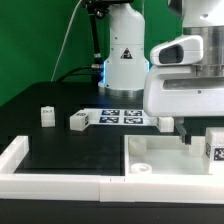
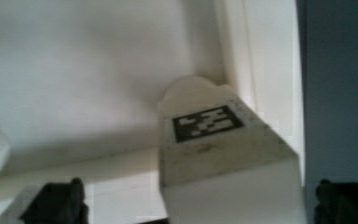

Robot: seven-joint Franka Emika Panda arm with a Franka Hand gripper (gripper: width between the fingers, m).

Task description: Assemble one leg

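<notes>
Currently, a white leg bearing a black-and-white tag is standing between the two dark fingers of the gripper, which is being held low over the white tabletop on the exterior view's right. Three more legs are being shown well apart from it on the black table, near the marker board.

Exterior view: black worktop edged by a white rail, marker board lying flat toward the rear, white cable hanging before a green backdrop, under even, diffuse light.
</notes>
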